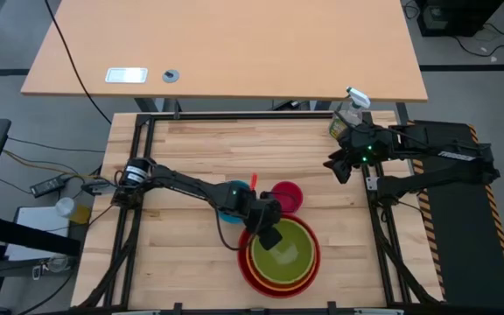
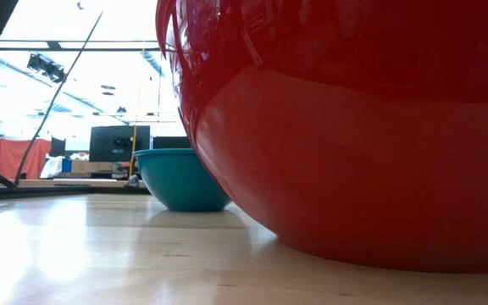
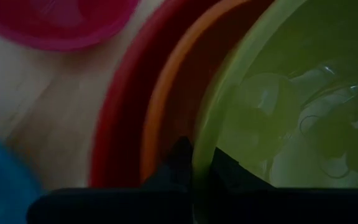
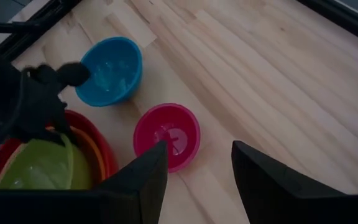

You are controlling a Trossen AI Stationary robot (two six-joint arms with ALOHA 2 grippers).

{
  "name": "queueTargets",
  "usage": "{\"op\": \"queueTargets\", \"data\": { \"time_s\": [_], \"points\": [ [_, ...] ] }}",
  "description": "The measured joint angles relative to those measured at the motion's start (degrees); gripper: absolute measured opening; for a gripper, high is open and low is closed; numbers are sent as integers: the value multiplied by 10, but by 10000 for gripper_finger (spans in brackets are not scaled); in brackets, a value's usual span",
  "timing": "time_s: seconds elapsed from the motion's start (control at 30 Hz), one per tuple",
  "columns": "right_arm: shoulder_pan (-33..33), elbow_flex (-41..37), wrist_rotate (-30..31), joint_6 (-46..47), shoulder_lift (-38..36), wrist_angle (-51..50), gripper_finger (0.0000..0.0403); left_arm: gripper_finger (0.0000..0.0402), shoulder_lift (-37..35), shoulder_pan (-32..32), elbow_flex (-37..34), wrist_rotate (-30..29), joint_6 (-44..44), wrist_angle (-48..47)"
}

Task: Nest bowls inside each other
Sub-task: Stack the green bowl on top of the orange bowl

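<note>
Your left end effector (image 1: 270,234) pinches lime green bowl (image 1: 287,254) rim, seating it in orange bowl (image 3: 166,93) | right end effector (image 4: 197,171) open, empty, waiting.

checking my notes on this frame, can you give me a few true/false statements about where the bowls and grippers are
1. The lime green bowl sits inside the orange bowl, which sits in the red bowl. True.
2. The blue bowl is already nested in the stack. False: it stands alone on the table.
3. The left gripper is shut on the lime green bowl's rim. True.
4. The right gripper holds the magenta-pink bowl. False: it is open and holds nothing, with that bowl on the table.
5. The spray bottle lies between the blue and pink bowls. False: it stands at the table's far right corner.
</note>
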Motion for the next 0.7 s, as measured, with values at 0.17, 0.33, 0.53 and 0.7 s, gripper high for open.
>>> {"op": "queueTargets", "data": {
  "time_s": [0.17, 0.33, 0.53, 0.7],
  "points": [
    [0, 0, 2, -7, 6, 10, 185, 14, 6, -6, 0, -15, 28, -7],
    [0, 0, 6, -11, 9, 11, 185, 17, 11, -13, 0, -16, 43, -11],
    [0, 0, 6, -14, 8, 11, 185, 66, 12, -16, 0, -14, 43, -14],
    [0, 0, 6, -16, 9, 11, 185, 113, 12, -16, 0, -10, 48, -13]
  ]
}}
